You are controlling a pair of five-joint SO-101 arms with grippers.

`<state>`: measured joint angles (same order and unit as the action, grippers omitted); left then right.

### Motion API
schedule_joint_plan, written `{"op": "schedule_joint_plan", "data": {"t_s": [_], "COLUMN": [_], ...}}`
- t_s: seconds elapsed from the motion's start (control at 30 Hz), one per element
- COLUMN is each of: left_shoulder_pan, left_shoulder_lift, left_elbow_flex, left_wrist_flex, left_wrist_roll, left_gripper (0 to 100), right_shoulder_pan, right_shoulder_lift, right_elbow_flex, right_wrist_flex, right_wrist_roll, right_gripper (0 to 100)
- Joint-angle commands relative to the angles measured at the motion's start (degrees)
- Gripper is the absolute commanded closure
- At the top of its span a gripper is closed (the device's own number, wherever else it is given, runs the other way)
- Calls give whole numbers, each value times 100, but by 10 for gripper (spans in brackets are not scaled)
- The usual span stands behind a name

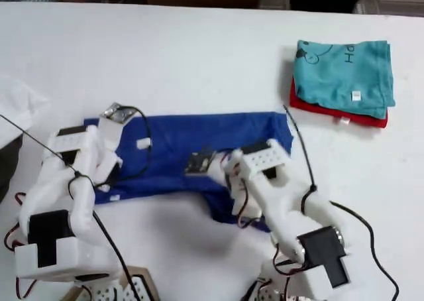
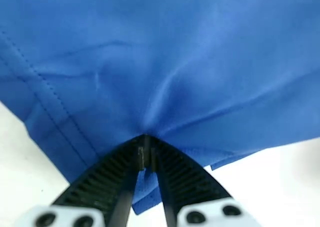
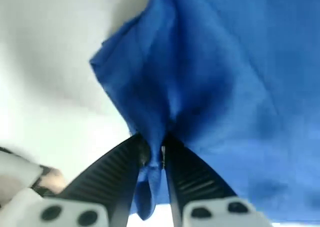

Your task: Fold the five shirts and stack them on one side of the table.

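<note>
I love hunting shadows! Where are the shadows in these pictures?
High view: a soft grey shadow on the white table beside the blue fabric shirt. Right wrist view: dark folds in the shirt at the right pincer. Left wrist view: faint crease shadows fanning from the left pincer.

Blue shirt [image 2: 200,62]: smooth matt cloth, stitched hem. Left pincer [image 2: 145,148]: ribbed black plastic. Table [image 1: 199,49]: matt white.

A spread shirt [image 1: 199,148] lies across the middle of the table [image 1: 165,56]. The left gripper [image 2: 145,152] pinches its near left end, and the right gripper [image 3: 157,154] pinches its near edge further right. Well apart, at the far right, the top folded shirt [image 1: 344,75] rests on the lower folded shirt [image 1: 334,115].
</note>
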<state>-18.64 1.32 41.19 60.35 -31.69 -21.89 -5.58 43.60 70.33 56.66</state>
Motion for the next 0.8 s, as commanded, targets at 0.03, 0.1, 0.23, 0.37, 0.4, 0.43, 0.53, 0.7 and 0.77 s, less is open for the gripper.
{"op": "schedule_joint_plan", "data": {"t_s": [0.03,0.1,0.23,0.37,0.4,0.43,0.53,0.7,0.77], "left_shoulder_pan": [-9,-9,-9,-9,-9,-9,-9,-9,-9], "left_shoulder_lift": [26,26,26,26,26,26,26,26,26], "left_elbow_flex": [-13,-13,-13,-13,-13,-13,-13,-13,-13], "left_wrist_flex": [-316,-316,-316,-316,-316,-316,-316,-316,-316], "left_wrist_roll": [9,9,9,9,9,9,9,9,9], "left_gripper": [974,974,974,974,974,974,974,974,974], "right_shoulder_pan": [479,558,541,558,585,629,681,673,673], "right_shoulder_lift": [66,75,92,558,769,989,1719,2782,3108], "right_elbow_flex": [-1284,-1697,-2189,-2699,-2901,-3121,-3903,-5231,-5732], "right_wrist_flex": [514,681,716,716,716,716,725,1095,1376], "right_wrist_roll": [246,308,387,501,501,501,492,484,396], "right_gripper": [980,980,980,979,979,979,979,978,977]}}
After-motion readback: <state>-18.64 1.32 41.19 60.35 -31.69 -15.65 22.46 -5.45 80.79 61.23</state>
